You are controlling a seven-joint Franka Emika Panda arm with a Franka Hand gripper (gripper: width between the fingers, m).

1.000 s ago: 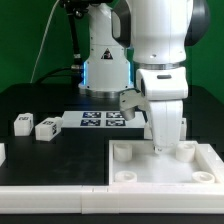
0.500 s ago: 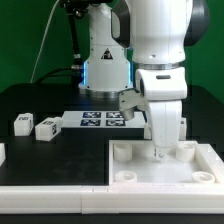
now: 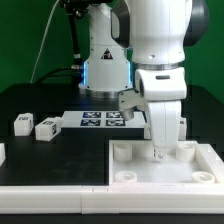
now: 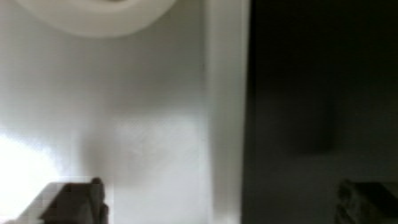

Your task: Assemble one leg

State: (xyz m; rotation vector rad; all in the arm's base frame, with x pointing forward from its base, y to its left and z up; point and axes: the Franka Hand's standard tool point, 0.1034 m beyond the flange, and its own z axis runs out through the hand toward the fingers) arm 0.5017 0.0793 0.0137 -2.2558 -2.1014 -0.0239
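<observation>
Two small white legs with black-and-white tags lie on the black table at the exterior view's left, one (image 3: 22, 122) beside the other (image 3: 46, 127). My gripper (image 3: 160, 152) hangs far from them, over the far wall of the large white tray-like piece (image 3: 135, 170), near a corner socket (image 3: 188, 152). In the wrist view my gripper (image 4: 217, 202) is open and empty. Its dark fingertips (image 4: 71, 202) stand wide apart over the piece's white surface (image 4: 125, 120) and the dark table (image 4: 320, 100). A round socket (image 4: 107, 12) shows at the frame edge.
The marker board (image 3: 100, 120) lies behind the tray-like piece, in front of the robot base (image 3: 105, 70). Another white part (image 3: 2, 152) shows at the exterior view's left edge. A low white wall (image 3: 50, 172) runs along the front.
The gripper has opened wide. Nothing else has moved.
</observation>
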